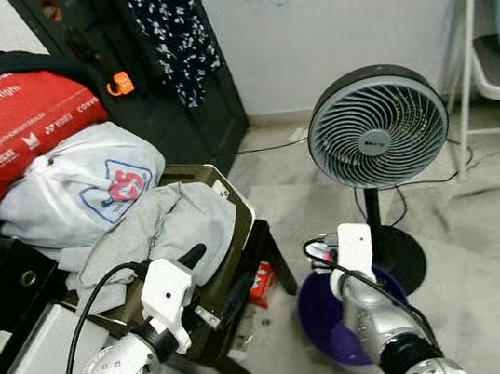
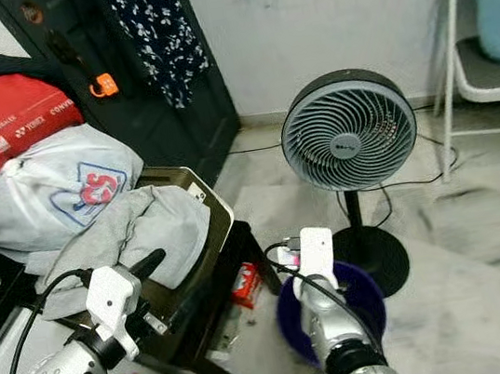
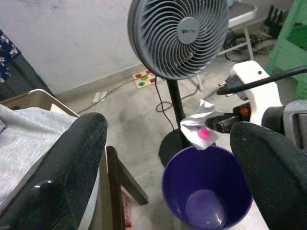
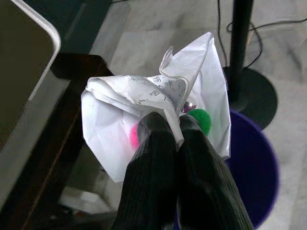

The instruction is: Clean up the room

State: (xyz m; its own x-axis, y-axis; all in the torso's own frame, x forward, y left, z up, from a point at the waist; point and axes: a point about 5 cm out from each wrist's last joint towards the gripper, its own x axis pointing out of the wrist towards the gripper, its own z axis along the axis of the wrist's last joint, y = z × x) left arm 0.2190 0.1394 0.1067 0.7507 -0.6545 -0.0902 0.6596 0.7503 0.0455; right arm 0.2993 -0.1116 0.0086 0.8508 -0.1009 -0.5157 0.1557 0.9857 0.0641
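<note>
The right gripper (image 4: 173,125) has its two black fingers pressed together on a crumpled white wrapper (image 4: 158,103), pinching it at a fold near its middle so that paper flares out on both sides of the jaws. Small pink and green spots show on the paper close to the fingertips; what they are cannot be told. Below and just beyond the jaws stands a purple bin (image 3: 207,191), its mouth open and apparently empty. In the left wrist view the wrapper hangs over the bin's far rim, not over its middle.

The left gripper (image 3: 168,163) hovers nearby with its jaws spread wide and nothing between them, the bin and the wrapper in the gap it frames. Behind the bin stands a grey pedestal fan (image 1: 377,128), its pole and round base just beyond the rim. To the other side of the jaws a dark stool (image 1: 244,272) carries a tray (image 1: 222,186) heaped with grey clothes (image 1: 157,229).

The step in hand looks like dropping the wrapper into the bin. The chief risk is release too near the rim: the paper is light and broad, so it could catch the edge or drift to the floor. If the fan is running, which cannot be judged here, its draught would worsen that. The paper may also cling to a finger.
</note>
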